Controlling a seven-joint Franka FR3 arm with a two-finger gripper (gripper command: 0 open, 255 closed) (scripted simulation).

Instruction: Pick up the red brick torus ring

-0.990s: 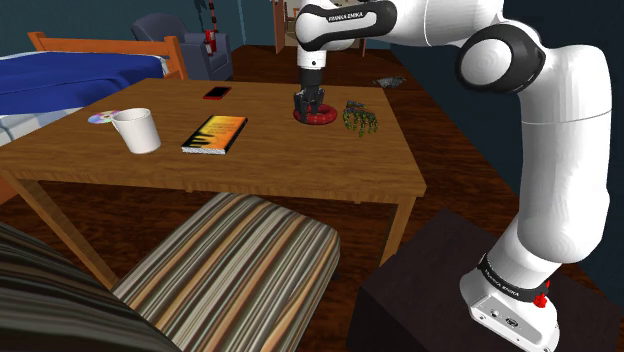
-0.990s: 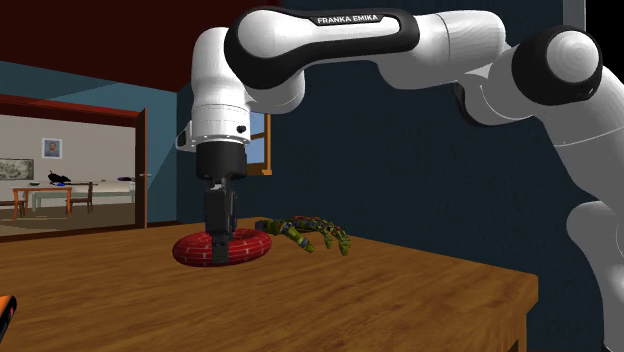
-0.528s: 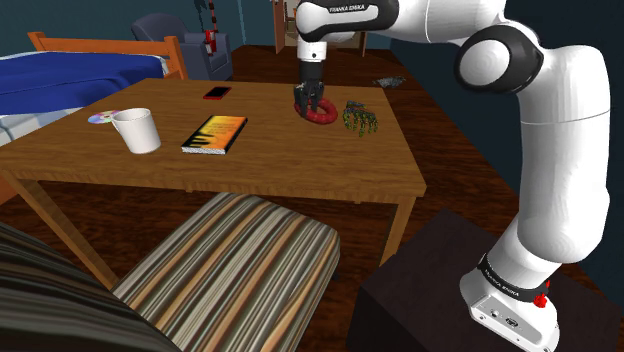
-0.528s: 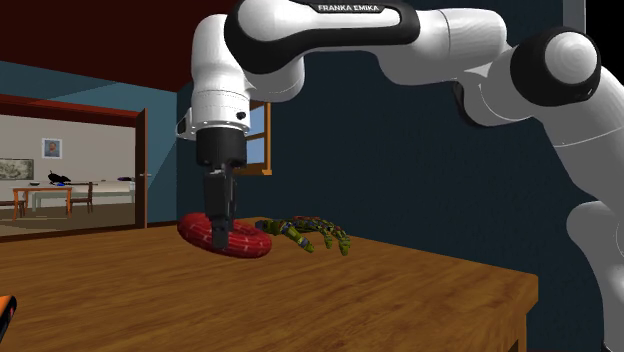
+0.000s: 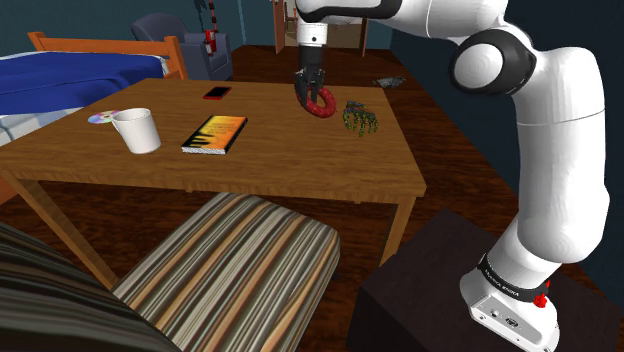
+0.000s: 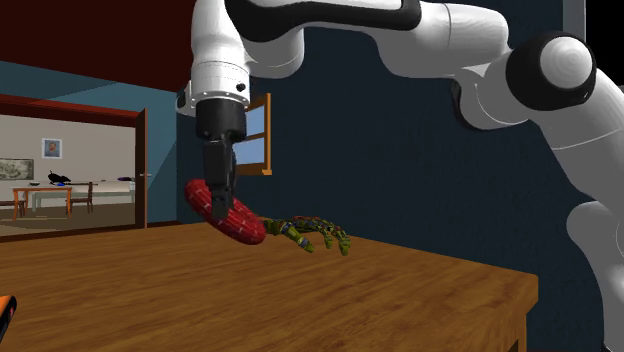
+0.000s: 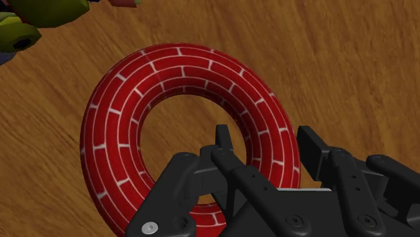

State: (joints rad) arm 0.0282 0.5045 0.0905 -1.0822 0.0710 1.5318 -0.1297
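We are lifting the red brick-patterned ring (image 6: 230,216) higher off the worktop (image 6: 300,300) than a moment ago, now tilting steeply, our fingers (image 6: 220,176) clamping its rim.

A green claw-like toy (image 5: 361,118) lies just beside the hanging ring (image 5: 322,108), on the shoulder view's right. Bare tabletop (image 5: 300,150) spreads left to the book (image 5: 215,133) and nearer.

A black band (image 5: 499,279) near the foot of the white robot arm with dark joints (image 5: 563,170) has tiny white letters. They may say "FRANKA EMIKA", but they are too small to be sure.
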